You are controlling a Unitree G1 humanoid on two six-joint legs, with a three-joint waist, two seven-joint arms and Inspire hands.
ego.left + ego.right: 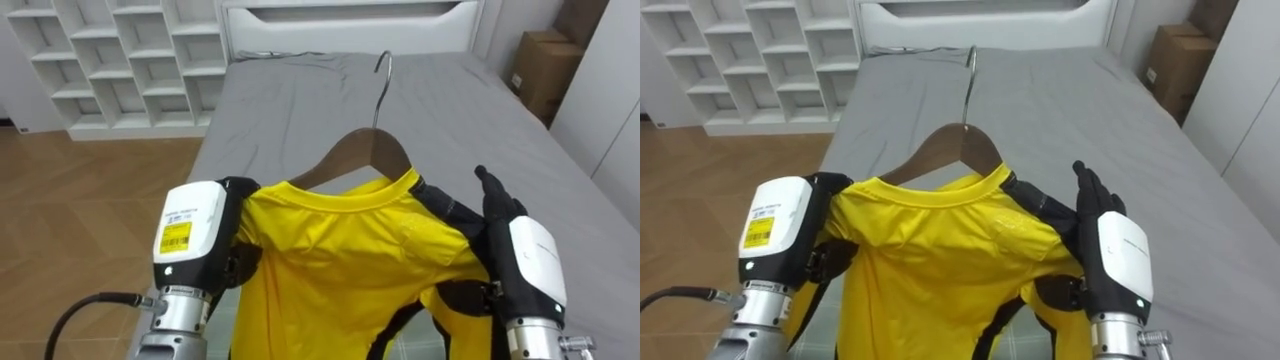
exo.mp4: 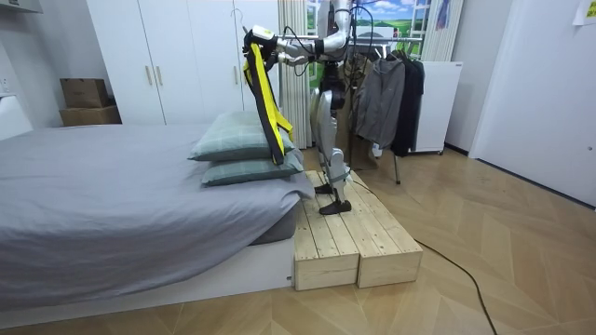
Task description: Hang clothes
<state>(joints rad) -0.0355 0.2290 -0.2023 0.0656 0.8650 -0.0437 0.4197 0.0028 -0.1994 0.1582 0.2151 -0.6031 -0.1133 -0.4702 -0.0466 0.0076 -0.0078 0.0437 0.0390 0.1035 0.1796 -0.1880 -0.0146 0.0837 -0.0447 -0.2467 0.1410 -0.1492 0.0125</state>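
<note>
Yellow shirt [image 1: 330,250] on wooden hanger [image 1: 365,150], held up between our two hands over the grey bed [image 1: 300,90]. Right hand [image 1: 525,255] has its fingers straight, flat against the shirt's shoulder. Left hand [image 1: 195,235] is at the other shoulder, closed on the cloth. We stand on a wooden platform [image 2: 358,237] by the pillows [image 2: 237,140].
</note>
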